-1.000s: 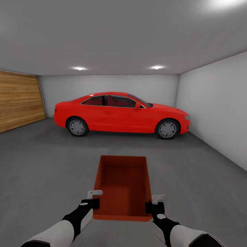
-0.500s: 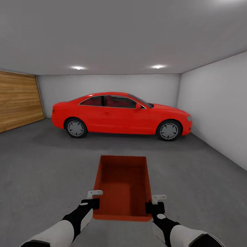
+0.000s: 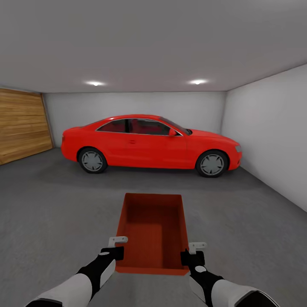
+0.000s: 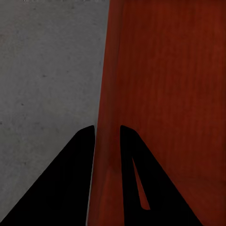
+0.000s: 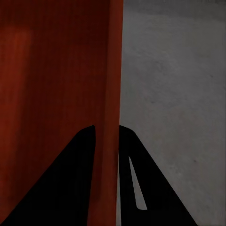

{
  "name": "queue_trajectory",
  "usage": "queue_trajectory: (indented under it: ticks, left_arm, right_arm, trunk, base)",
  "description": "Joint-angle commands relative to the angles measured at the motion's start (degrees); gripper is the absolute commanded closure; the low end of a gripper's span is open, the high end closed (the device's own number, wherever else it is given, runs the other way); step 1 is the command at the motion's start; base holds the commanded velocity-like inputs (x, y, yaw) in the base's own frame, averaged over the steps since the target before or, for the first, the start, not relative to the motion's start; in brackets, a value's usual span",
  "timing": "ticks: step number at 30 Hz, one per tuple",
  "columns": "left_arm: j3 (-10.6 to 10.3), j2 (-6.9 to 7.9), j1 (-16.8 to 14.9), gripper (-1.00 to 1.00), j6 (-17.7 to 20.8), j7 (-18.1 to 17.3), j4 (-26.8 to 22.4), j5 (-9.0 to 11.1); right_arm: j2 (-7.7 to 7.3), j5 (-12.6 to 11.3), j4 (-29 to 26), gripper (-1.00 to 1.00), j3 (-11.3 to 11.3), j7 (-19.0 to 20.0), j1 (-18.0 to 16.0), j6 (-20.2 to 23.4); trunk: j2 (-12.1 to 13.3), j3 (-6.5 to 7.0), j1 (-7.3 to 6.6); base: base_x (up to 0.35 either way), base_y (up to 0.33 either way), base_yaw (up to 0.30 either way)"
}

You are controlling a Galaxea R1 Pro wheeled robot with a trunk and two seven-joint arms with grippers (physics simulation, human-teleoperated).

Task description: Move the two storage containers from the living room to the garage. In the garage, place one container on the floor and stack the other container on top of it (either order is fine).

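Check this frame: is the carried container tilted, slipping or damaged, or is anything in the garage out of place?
Nothing stands out. The storage container sits level, each side wall pinched by the left gripper and right gripper. It looks intact and empty.

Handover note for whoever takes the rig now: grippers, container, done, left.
Left gripper: shut on the left wall of the storage container, one finger on each side of it.
Right gripper: shut on the right wall in the same way.
Container: carried level in front of the robot, above the grey concrete floor of the garage, open side up. A red car is parked ahead by the back wall.
Done: this container has reached the garage.
Left: set it down on the floor. A second container is not in sight here.
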Motion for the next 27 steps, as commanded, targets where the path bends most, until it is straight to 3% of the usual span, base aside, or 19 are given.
queue_trajectory:
  ticks: [1,27]
  left_arm:
    - [1.1,0.30,0.0,1.00,0.4,0.7,-0.2,-0.1]
    - [1.1,0.30,0.0,1.00,0.4,0.7,-0.1,-0.1]
  right_arm:
    - [0.03,0.4,0.0,1.00,-1.9,0.0,-0.1,-0.1]
    - [0.03,0.3,0.0,1.00,-1.9,0.1,0.0,-0.1]
  trunk:
    - [-0.1,-0.09,0.04]
    - [-0.1,-0.09,0.04]
  base:
    - [0.321,0.000,0.000]
    - [0.321,0.000,0.000]
